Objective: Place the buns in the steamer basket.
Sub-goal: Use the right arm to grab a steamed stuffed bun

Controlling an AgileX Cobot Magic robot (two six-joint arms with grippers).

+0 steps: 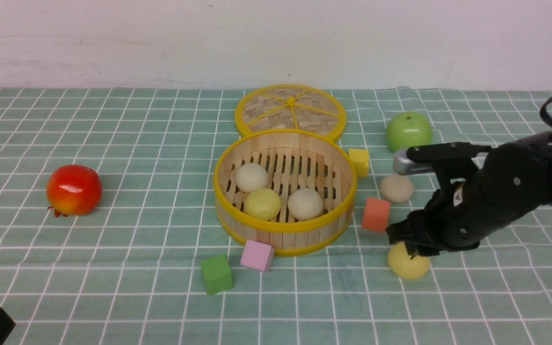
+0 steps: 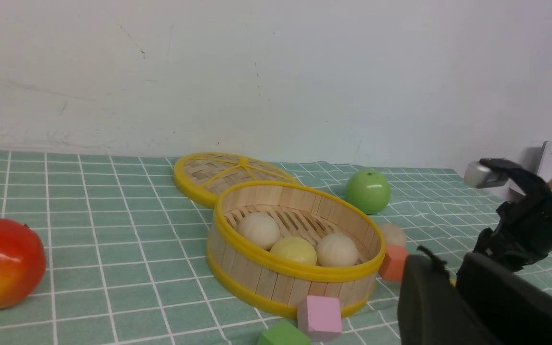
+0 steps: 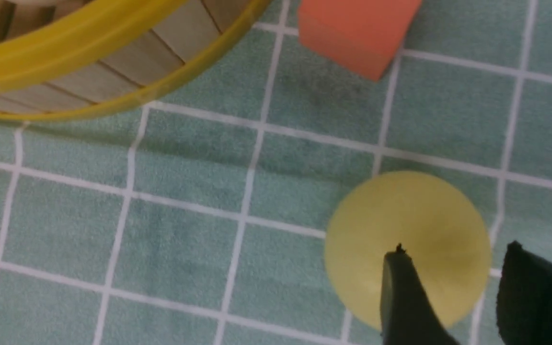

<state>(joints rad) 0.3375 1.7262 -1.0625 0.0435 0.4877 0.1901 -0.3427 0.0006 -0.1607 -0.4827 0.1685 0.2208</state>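
The steamer basket (image 1: 283,229) stands mid-table holding three buns: two off-white (image 1: 252,177) (image 1: 305,203) and one pale yellow (image 1: 262,203). A beige bun (image 1: 396,188) lies on the cloth to its right. Nearer, a pale yellow bun (image 1: 408,266) (image 3: 376,225) rests on the cloth under my right gripper (image 1: 408,247) (image 3: 455,249). One finger (image 3: 400,297) crosses its top, the other stands just past its edge; whether they pinch it does not show. My left gripper (image 2: 452,268) is raised at the near left, its fingers a narrow gap apart, holding nothing.
The flat woven lid (image 1: 290,111) lies behind the basket. A green apple (image 1: 408,131) sits at the back right and a red fruit (image 1: 74,189) at the left. Yellow (image 1: 359,161), orange (image 1: 376,214), pink (image 1: 257,255) and green (image 1: 216,274) cubes ring the basket.
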